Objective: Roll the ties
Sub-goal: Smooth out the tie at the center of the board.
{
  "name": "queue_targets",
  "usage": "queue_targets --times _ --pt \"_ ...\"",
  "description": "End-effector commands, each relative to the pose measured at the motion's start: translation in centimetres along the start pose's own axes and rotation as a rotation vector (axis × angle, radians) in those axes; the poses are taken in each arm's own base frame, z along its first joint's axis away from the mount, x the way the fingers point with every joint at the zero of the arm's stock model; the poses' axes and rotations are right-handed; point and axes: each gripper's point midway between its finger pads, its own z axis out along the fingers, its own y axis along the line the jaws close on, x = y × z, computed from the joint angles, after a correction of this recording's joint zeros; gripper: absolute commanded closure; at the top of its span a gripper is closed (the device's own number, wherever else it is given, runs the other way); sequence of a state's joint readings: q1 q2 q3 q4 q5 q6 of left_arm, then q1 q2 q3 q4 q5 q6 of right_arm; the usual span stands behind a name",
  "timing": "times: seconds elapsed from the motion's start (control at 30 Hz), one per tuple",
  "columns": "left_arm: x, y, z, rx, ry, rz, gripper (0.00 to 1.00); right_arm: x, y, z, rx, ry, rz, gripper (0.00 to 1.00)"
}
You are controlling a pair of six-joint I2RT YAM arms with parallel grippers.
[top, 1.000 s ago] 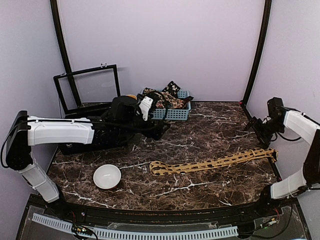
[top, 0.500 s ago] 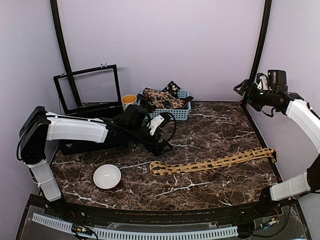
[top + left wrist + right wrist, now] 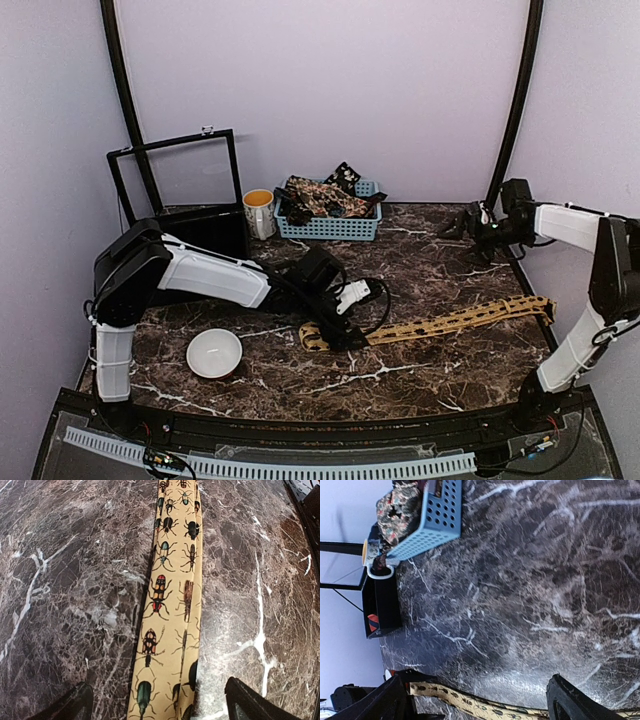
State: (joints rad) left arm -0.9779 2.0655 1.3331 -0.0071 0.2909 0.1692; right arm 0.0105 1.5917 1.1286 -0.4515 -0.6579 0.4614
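Observation:
A mustard-tan tie (image 3: 440, 322) printed with beetles lies flat as a long strip across the table's right half. In the left wrist view the tie (image 3: 167, 610) runs up the middle. My left gripper (image 3: 336, 330) is at the tie's left end, open, with its fingers either side of the strip (image 3: 160, 711). My right gripper (image 3: 458, 226) is open and empty above the back right of the table, away from the tie; the strip shows at the bottom of its view (image 3: 470, 705). Dark printed ties (image 3: 320, 197) lie bunched in the pale blue basket (image 3: 340, 229).
A white bowl (image 3: 214, 352) sits at front left. A mug (image 3: 258, 212) stands left of the basket, beside a black open-lidded box (image 3: 190, 215). The basket (image 3: 435, 520) and mug (image 3: 377, 562) also show in the right wrist view. Black frame posts rise at both back corners.
My left arm has swung from the basket forward and right to the tie's left end. My right arm rose, then came down and reached left at the back right.

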Motion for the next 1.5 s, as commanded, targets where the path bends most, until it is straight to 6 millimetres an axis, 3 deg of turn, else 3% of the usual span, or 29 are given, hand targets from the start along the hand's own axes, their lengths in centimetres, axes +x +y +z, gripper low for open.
queue_targets --times 0.0,0.13,0.3,0.53,0.77,0.83,0.93,1.0,1.1,1.17,1.23,1.33,1.47 --pt "0.3 -0.2 0.4 -0.008 0.022 0.053 0.05 2.5 -3.7 0.7 -0.005 0.086 0.093 0.00" --pt "2.5 -0.7 0.9 -0.010 0.072 0.073 0.10 3.8 -8.1 0.5 0.082 0.104 0.207 0.01" --pt "4.1 0.0 0.9 -0.054 0.120 0.121 0.27 5.8 -12.1 -0.1 0.214 0.131 0.313 0.02" --pt "5.5 1.0 0.8 -0.103 0.159 0.222 0.49 8.9 -15.7 -1.7 0.343 0.139 0.423 0.02" --pt "5.6 3.3 0.5 -0.177 0.163 0.230 0.66 10.7 -17.5 -3.2 0.415 0.119 0.486 0.02" --pt "5.8 3.8 0.3 -0.179 0.174 0.210 0.73 10.2 -17.5 -3.3 0.412 0.099 0.489 0.02" --pt "6.0 3.2 0.0 -0.148 0.186 0.207 0.75 8.6 -17.0 -3.3 0.388 0.058 0.487 0.02" --pt "5.2 2.3 -0.4 -0.110 0.152 0.191 0.73 7.6 -16.5 -3.3 0.368 0.039 0.474 0.02" --pt "3.1 1.9 -1.7 -0.113 0.085 0.129 0.41 5.7 -14.7 -4.2 0.322 -0.015 0.411 0.00" --pt "1.1 1.7 -3.1 -0.122 0.027 0.087 0.27 4.6 -13.3 -4.9 0.285 -0.052 0.366 0.02" --pt "-1.1 1.5 -5.1 -0.138 -0.048 0.060 0.03 3.7 -11.6 -5.6 0.235 -0.083 0.323 0.02" --pt "-4.3 1.8 -8.9 -0.189 -0.159 -0.031 0.01 2.9 -9.2 -6.2 0.169 -0.112 0.269 0.03" --pt "-7.8 1.9 -13.2 -0.146 -0.349 -0.286 0.01 2.7 -5.3 -5.8 0.057 -0.104 0.199 0.03"
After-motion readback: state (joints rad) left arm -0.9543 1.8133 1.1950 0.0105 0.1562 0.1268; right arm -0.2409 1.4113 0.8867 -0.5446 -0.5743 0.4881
